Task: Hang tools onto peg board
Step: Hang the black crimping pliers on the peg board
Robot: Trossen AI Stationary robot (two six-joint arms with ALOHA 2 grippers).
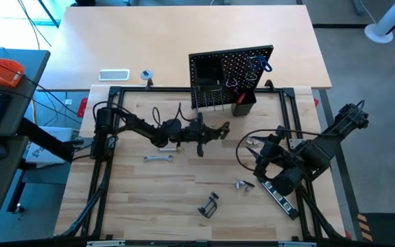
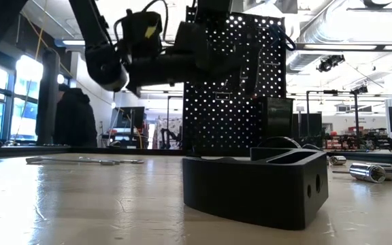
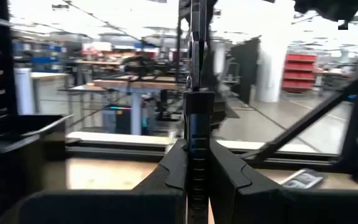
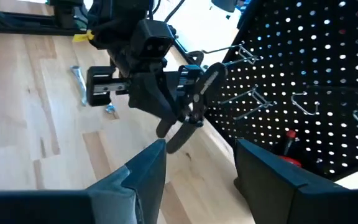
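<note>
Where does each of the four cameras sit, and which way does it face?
High: overhead, looking down on table, both arms, peg board.
Low: at table height, facing the peg board; left arm above.
Left wrist: looks past left gripper, shut on black pliers.
Right wrist: looks over open right gripper at left gripper.
Shared: high and right wrist both show the pliers at the board.

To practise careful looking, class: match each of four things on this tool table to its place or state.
1 left gripper
2 right gripper
3 silver wrench
4 black clamp

A lying flat under the left arm
B shut on black pliers near the peg board
C by the table edge farthest from the peg board
D open, holding nothing

Pairs: 1-B, 2-D, 3-A, 4-C
</note>
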